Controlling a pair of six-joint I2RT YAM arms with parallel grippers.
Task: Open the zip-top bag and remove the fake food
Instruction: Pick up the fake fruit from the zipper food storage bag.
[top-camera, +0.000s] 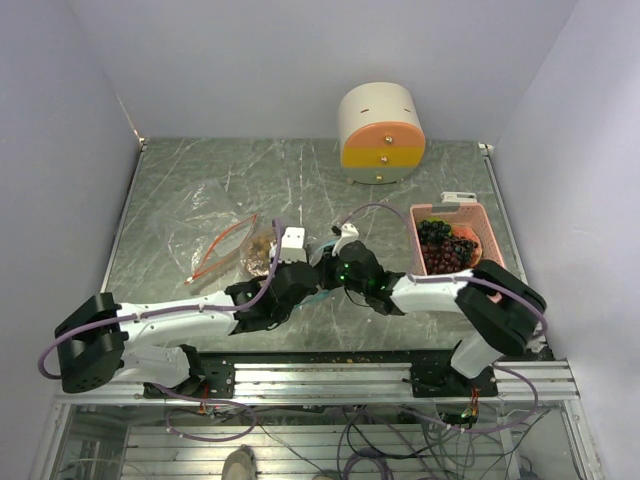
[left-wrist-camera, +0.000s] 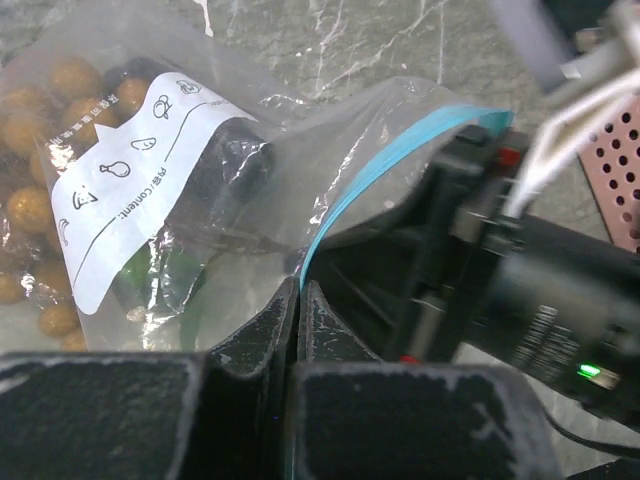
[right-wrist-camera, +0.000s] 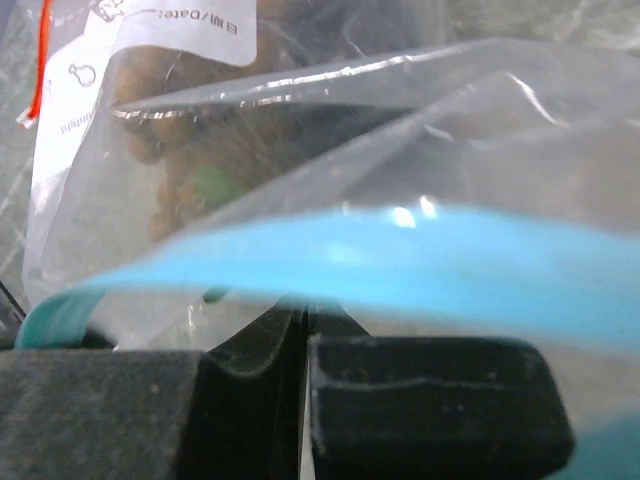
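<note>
You have open bench (top-camera: 200, 185) far left; the zip-top bag (top-camera: 258, 248) blocks centre, pink basket (top-camera: 447, 209) and round drawer unit (top-camera: 381, 133) right.

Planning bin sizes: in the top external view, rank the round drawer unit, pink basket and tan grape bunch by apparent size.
1. round drawer unit and pink basket: about alike, so unranked.
2. tan grape bunch: clearly smallest.

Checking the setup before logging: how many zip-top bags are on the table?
2. The blue-zipped bag at centre is pinched by the left gripper and right gripper; the red-zipped bag lies left of it. Clear plastic could hide another.
</note>
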